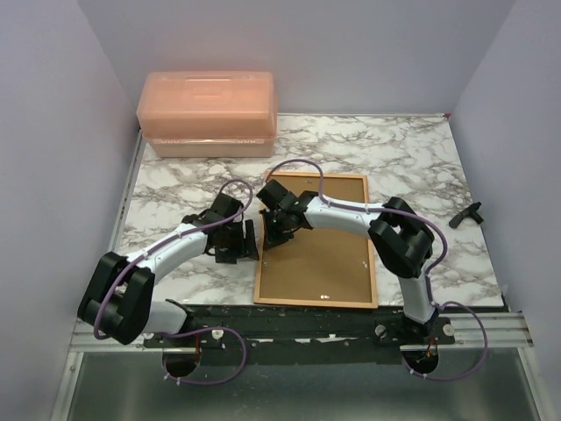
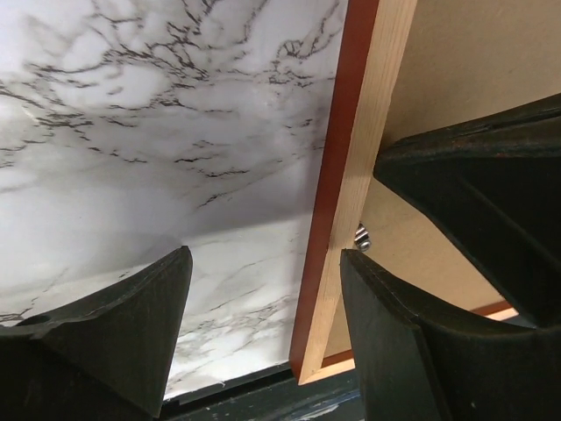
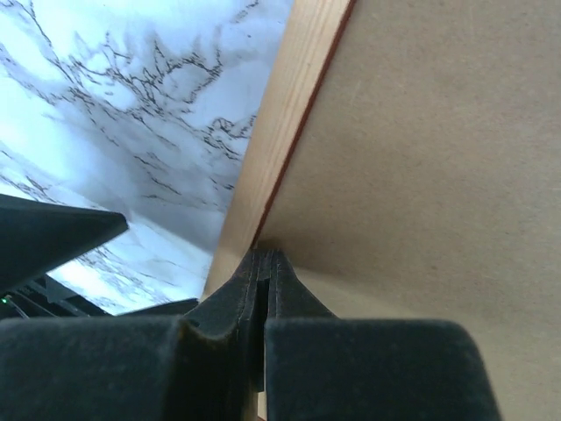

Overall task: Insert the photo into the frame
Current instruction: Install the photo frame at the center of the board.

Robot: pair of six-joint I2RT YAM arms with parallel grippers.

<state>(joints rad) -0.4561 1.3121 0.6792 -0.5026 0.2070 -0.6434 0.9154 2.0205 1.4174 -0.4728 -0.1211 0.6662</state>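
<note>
Hard to call progress here. From the top view, looking at the frame (image 1: 316,303) lying face down near the middle of the table (image 1: 394,149), pale wood back up, with the brown board (image 1: 329,263) filling the opening. No sign of the photo in any view: could be tucked under the board, could be somewhere out of shot, no telling. So either nearly done with just the back to secure, or needing the board lifted out before anything else. Leaning towards the second, purely as a guess, given both grippers at the frame's left edge. Right gripper (image 1: 279,230) clamped fully closed, tips down right at the seam between board and wood border, nothing visibly pinched between them. Left gripper (image 1: 238,241) spread apart and grasping nothing, one finger over the marble, the other over the board, left rail in between. Worth comparing views. Only from the top: the whole layout, plus a pink box (image 1: 208,112) at the back and a small black thing (image 1: 466,215) off to the right. Only from the left wrist: the red-orange front edge of the frame against the marble, and a small shiny bit (image 2: 361,237) by the board. Only from the right wrist: those shut tips sitting on the seam, hidden by the arm from above.
</note>
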